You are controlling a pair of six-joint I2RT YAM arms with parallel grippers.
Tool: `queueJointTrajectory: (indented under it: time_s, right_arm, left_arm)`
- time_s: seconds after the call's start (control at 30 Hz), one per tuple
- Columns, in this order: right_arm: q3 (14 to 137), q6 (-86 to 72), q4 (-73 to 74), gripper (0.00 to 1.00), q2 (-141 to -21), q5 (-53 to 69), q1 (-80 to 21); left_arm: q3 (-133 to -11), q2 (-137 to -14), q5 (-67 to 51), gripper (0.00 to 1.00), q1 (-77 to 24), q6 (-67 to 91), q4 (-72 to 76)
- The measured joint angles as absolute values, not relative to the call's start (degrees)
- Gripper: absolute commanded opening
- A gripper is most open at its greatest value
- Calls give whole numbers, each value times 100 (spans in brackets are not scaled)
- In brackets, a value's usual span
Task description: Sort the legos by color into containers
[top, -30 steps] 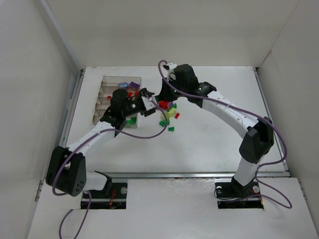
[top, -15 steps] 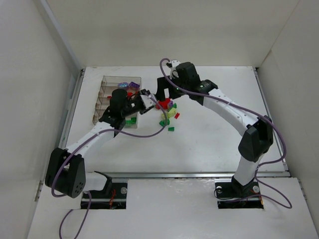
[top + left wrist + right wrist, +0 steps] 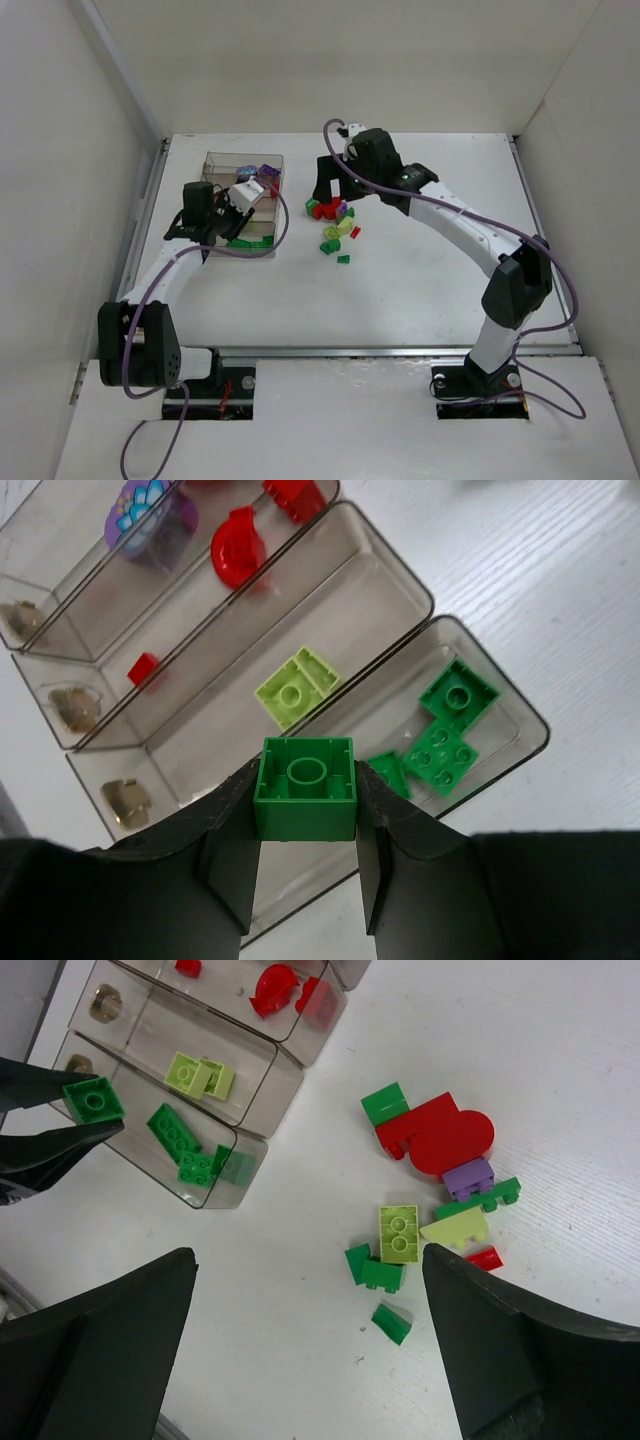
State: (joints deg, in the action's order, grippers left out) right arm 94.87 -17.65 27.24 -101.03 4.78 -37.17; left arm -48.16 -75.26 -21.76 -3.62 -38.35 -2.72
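Sorting appears roughly half done: left gripper (image 3: pixel 305 825) pinches a green brick (image 3: pixel 306 792) over the partly filled tray (image 3: pixel 546 735), right gripper (image 3: pixel 310 1335) spread wide above about ten loose legos (image 3: pixel 399 1233).

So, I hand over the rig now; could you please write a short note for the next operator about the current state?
Left gripper: jaws shut on a green brick, held above the tray, not released.
Right gripper: jaws open, empty, above the loose pile.
Done: the tray holds a purple piece, red pieces, lime bricks and green bricks, mostly one colour per compartment.
To do: drop the held brick with the greens, then sort about nine loose pieces: green, red, lime, purple.
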Motion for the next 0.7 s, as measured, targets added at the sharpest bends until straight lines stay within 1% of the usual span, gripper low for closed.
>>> queueJointTrajectory:
  time_s: [0.03, 0.07, 0.13, 0.17, 0.2, 0.27, 0.3, 0.33, 0.4, 0.43, 0.57, 0.7]
  right_arm:
    - [9487, -1774, 2727, 100, -10103, 471, -3715]
    - [9487, -1776, 2729, 100, -10103, 469, -3715]
    - [9487, -1774, 2727, 100, -10103, 469, -3715]
    - [9487, -1774, 2727, 100, -10103, 471, -3715]
    - [9487, -1774, 2738, 100, -10103, 471, -3715]
    - [9487, -1772, 2749, 100, -10103, 451, -3715]
    - [9487, -1772, 2751, 100, -10103, 438, -3715]
    - [9487, -1769, 2757, 100, -10103, 425, -3715]
    - [9487, -1769, 2779, 100, -10103, 388, -3715]
    - [9487, -1767, 2788, 100, -10103, 375, -3715]
    - [9487, -1743, 2794, 100, -10103, 263, -3715]
    - [9487, -1710, 2816, 100, -10103, 176, -3715]
  left_arm:
    - [-4807, -7526, -2064, 9, -351, -3887, -320]
    - [-4783, -7526, -1946, 19, -346, -3951, -325]
    - [-4729, -7529, -1767, 32, -336, -4115, -322]
    - [-4705, -7529, -1717, 41, -336, -4187, -333]
    - [-4681, -7529, -1684, 57, -336, -4265, -333]
    - [-4652, -7529, -1634, 68, -331, -4401, -353]
    - [-4648, -7529, -1625, 70, -329, -4429, -373]
    - [-4646, -7529, -1627, 77, -327, -4466, -379]
    - [-4648, -7529, -1634, 85, -327, -4521, -377]
    - [-4648, -7529, -1664, 97, -327, -4550, -377]
    - [-4650, -7518, -1826, 100, -327, -4576, -362]
    - [-4674, -7463, -2012, 100, -327, -4558, -327]
